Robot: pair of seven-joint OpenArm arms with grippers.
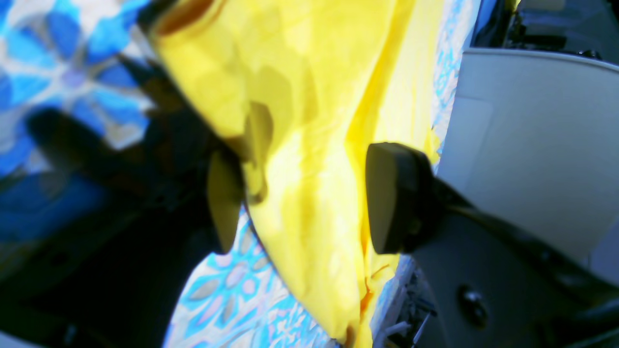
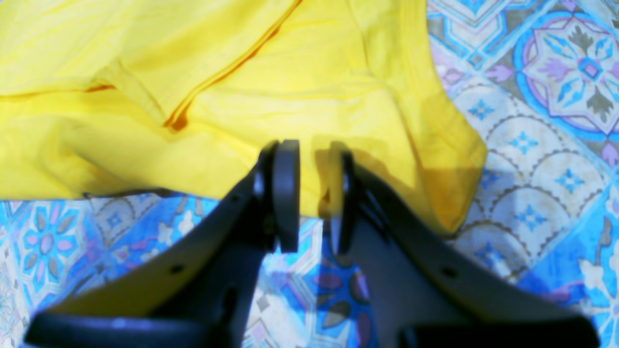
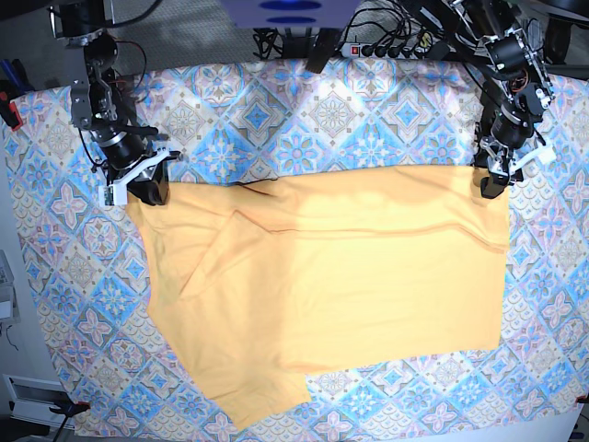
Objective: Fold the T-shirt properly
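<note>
The yellow-orange T-shirt (image 3: 350,276) lies spread across the middle of the patterned table, with a sleeve folded in on its left part. In the base view my right gripper (image 3: 147,189) sits at the shirt's upper left corner. The right wrist view shows this gripper (image 2: 314,193) nearly closed, with the T-shirt (image 2: 145,48) lying loose between its pads. My left gripper (image 3: 492,184) is at the shirt's upper right corner. Seen from the left wrist, that gripper (image 1: 309,198) has its jaws wide apart, and the T-shirt (image 1: 300,72) hangs loose between them.
A blue-and-pink tiled tablecloth (image 3: 304,120) covers the whole table. A dark blue object shows at the back edge. A red clamp (image 3: 9,115) holds the cloth at the left edge. The patterned tablecloth lies just beside the left gripper.
</note>
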